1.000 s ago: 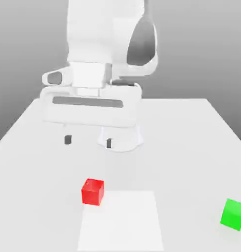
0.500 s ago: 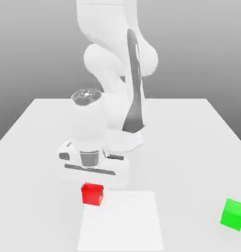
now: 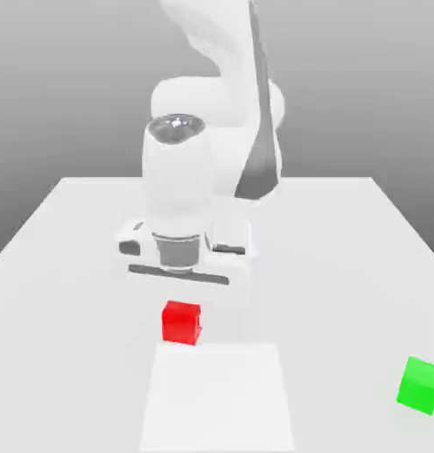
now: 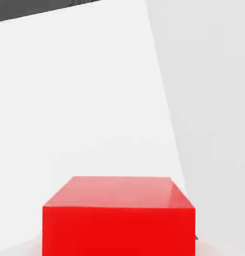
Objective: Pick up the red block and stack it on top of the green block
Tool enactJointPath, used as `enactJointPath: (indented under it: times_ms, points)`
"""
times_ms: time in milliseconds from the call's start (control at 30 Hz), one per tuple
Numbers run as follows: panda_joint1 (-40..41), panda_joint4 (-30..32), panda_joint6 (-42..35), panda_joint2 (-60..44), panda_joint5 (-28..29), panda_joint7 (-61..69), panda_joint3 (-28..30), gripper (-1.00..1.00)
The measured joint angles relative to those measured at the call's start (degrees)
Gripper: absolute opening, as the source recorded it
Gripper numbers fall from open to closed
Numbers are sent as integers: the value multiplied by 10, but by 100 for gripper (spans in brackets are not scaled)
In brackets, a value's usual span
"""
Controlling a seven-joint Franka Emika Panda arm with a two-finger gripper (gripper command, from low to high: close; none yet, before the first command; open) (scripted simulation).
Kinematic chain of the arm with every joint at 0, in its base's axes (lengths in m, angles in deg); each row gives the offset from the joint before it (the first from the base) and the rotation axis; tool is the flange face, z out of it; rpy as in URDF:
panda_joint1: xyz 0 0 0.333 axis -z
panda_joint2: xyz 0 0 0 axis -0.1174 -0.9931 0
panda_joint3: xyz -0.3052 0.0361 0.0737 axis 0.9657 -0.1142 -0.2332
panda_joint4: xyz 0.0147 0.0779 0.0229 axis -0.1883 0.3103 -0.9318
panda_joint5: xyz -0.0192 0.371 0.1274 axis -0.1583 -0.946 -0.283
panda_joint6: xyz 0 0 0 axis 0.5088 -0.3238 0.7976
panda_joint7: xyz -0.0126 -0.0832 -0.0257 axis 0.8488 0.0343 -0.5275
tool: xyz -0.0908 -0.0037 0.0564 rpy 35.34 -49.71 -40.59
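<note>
You're looking at a bright red block (image 3: 181, 321) and a vivid green block (image 3: 422, 384) on a plain white table (image 3: 344, 257) (one lighter white square (image 3: 219, 398) on it), beneath a white arm (image 3: 212, 159) with dark grey panels.

Light is even and soft over the whole scene, bright without harsh glare. The white table (image 3: 70, 265) shows only a faint grey shade under the arm (image 3: 212, 168), with no hard-edged shadows. The backdrop fades from paler grey above to darker grey near the table. The red block (image 3: 181, 322) has a mild sheen on its top face in the hand view. Edges look slightly soft throughout, and straight lines stay straight.
</note>
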Motion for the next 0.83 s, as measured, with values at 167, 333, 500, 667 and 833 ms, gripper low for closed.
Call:
enactJointPath:
  times_ms: [167,333,500,667,833]
  points:
    - [-70,-67,-35,-38,14,-112,-45,-100]
    - [-145,-135,-68,-73,18,-217,-79,-100]
    - [-209,-202,-100,-102,17,-318,-121,-100]
    - [-243,-231,-55,-173,52,-381,-122,-100]
    - [-253,-233,-29,-204,68,-394,-110,100]
